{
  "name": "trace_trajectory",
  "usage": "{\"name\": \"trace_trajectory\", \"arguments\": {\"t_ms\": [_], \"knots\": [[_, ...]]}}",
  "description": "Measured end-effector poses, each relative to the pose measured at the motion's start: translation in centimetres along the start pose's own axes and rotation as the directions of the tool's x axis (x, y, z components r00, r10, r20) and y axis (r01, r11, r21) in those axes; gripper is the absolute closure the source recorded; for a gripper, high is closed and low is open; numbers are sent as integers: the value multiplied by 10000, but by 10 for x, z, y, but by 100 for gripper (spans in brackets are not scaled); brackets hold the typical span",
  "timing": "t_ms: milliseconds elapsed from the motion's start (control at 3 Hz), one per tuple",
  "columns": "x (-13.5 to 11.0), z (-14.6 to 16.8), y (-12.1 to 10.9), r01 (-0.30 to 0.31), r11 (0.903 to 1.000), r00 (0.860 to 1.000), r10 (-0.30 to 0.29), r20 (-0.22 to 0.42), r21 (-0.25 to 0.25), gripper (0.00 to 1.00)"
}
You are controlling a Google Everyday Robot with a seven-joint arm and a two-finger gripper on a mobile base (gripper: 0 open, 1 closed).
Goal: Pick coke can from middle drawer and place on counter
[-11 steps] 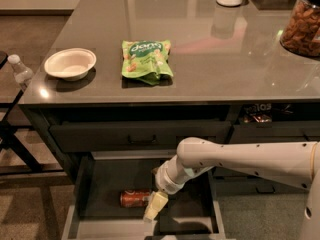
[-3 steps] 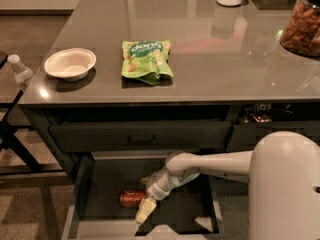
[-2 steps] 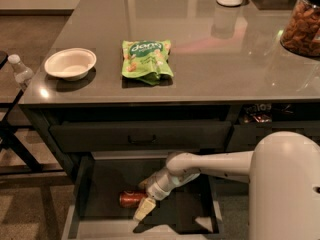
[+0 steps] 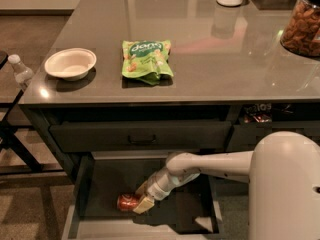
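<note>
From where I stand, the pale arm (image 4: 220, 165) runs leftward from the robot's big rounded body (image 4: 287, 189) at the lower right. It passes level under the closed drawer front (image 4: 140, 136), then bends at a joint and slopes down and to the left into the open middle drawer (image 4: 72, 218).

The gripper (image 4: 137, 199) sits low inside that drawer, just above its dark floor. Its jaws stand apart, one above and one below the right end of the coke can (image 4: 126, 202). I cannot tell whether they press on it. The can lies on its side on the drawer floor, toward the left front.

Up on the glossy dark surface (image 4: 215, 69) lie a green snack bag (image 4: 146, 59) and a white bowl (image 4: 70, 63), well apart. A jar of nuts (image 4: 302, 26) stands at the right edge.
</note>
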State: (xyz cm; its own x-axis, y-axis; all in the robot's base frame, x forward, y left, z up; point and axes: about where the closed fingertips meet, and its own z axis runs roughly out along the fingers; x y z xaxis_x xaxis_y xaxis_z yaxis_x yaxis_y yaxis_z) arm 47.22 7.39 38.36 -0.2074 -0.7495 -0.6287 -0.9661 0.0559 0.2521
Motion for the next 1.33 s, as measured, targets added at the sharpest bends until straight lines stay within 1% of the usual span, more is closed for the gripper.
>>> {"name": "trace_trajectory", "arguments": {"t_ms": [333,667,1000,1333], "knots": [[0,0,0,0,10000,10000,0,0,-1,87],[0,0,0,0,10000,10000,0,0,-1,100],[0,0,1,-3,10000,10000,3,17,-21,100],[0,-16,11,-287,9996,9996,287,59,41,100]]}}
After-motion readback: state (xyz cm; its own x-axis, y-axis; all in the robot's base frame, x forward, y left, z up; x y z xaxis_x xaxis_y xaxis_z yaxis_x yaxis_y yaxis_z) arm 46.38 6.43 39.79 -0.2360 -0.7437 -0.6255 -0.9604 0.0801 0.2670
